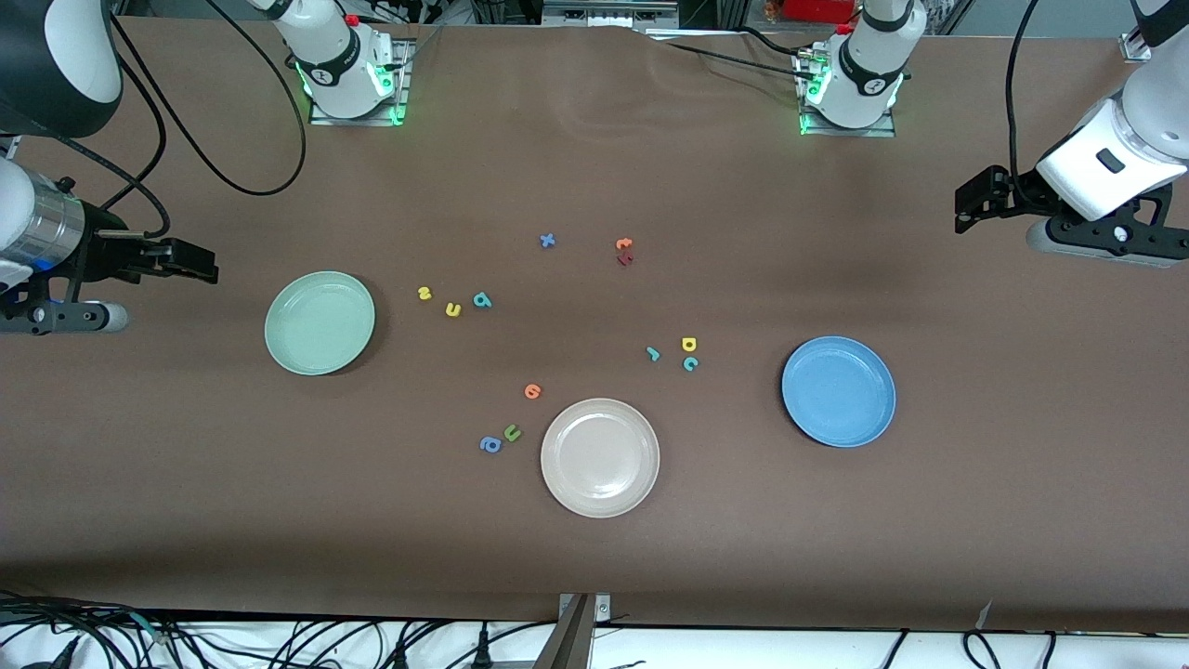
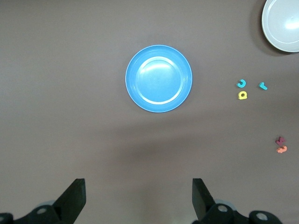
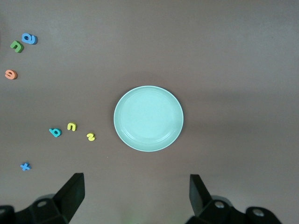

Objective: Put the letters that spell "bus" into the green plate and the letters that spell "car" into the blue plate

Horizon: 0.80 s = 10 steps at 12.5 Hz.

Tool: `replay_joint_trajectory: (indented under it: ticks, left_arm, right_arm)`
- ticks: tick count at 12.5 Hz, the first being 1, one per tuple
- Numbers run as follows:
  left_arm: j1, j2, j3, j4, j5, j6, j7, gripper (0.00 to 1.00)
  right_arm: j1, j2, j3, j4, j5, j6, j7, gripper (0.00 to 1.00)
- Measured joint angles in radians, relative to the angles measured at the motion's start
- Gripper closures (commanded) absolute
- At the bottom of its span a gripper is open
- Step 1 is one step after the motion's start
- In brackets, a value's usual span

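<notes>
The green plate (image 1: 320, 322) (image 3: 148, 118) lies empty toward the right arm's end. Beside it sit the yellow "s" (image 1: 424, 294) (image 3: 90, 136), yellow "u" (image 1: 452, 309) (image 3: 71, 126) and teal "b" (image 1: 481, 299) (image 3: 55, 132). The blue plate (image 1: 839, 391) (image 2: 159, 78) lies empty toward the left arm's end, with the teal "r" (image 1: 653, 353) (image 2: 263, 86), yellow "a" (image 1: 689, 344) (image 2: 242, 95) and teal "c" (image 1: 690, 364) (image 2: 241, 84) beside it. My left gripper (image 1: 973, 200) (image 2: 139, 196) and right gripper (image 1: 190, 263) (image 3: 135, 193) hang open and empty over bare table at their own ends.
A cream plate (image 1: 600, 457) lies nearest the front camera. Beside it are an orange round letter (image 1: 532, 391), an olive "u" (image 1: 512, 432) and a blue "a" (image 1: 490, 445). Nearer the bases lie a blue "x" (image 1: 547, 241), an orange letter (image 1: 623, 244) and a dark red one (image 1: 624, 259).
</notes>
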Motion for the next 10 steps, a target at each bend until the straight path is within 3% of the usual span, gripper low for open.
replay_joint_trajectory:
  ticks: [10]
  left_arm:
    - [0.000,0.000,0.000,0.000,0.000,0.000,0.000,0.00]
  right_arm:
    - [0.020,0.000,0.002,0.000,-0.002,-0.025,0.000,0.00]
